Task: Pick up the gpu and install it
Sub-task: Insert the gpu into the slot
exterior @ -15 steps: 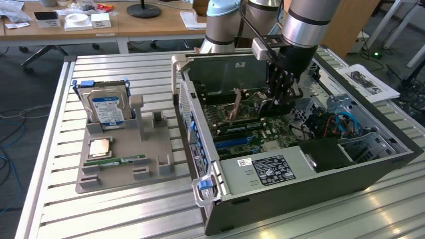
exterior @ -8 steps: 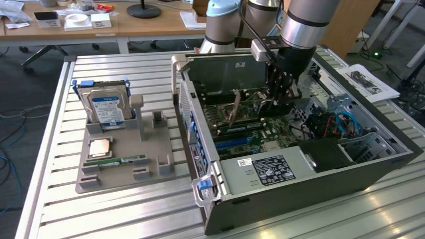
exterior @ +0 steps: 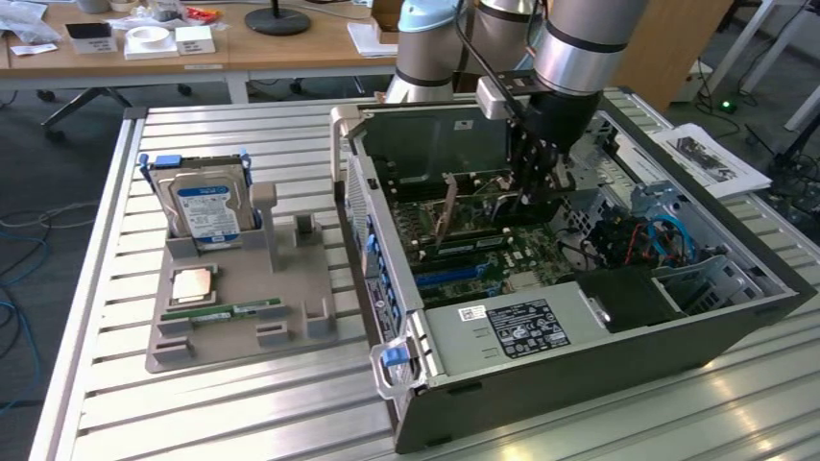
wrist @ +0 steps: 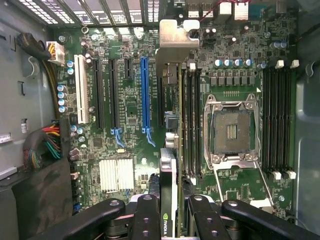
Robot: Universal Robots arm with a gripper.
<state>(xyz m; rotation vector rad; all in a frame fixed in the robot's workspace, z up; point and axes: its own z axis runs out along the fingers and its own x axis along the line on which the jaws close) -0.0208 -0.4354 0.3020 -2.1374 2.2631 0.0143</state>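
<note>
The gripper (exterior: 536, 187) (wrist: 170, 200) hangs inside the open case (exterior: 717, 317), pointing down at the motherboard (wrist: 130, 100). Its jaws are clenched on the gpu (wrist: 169, 167): in the wrist view the card stands edge-on between the black fingers (wrist: 145, 220), one on each face, with the green logo strip showing between them. The card runs out from the jaws toward the vented rear wall of the case, and its silvery bracket (wrist: 175, 42) sits at that wall.

The gpu stands upright over the board. Off one face lies the blue slot (wrist: 145, 95). Off the other lie a bank of memory slots (wrist: 191, 120) and, farther out, the open CPU socket (wrist: 231, 131). Whether the card's lower edge is already seated in a slot, I cannot tell. A finned heatsink (wrist: 116, 175) sits on the board near the jaws, on the blue-slot side.

Well away from the jaws, outside the case toward the exterior view's left, a grey tray (exterior: 244, 327) rests on the slatted table (exterior: 192, 403). It holds an upright hard drive (exterior: 205, 206) and a flat green memory stick (exterior: 237, 311).
</note>
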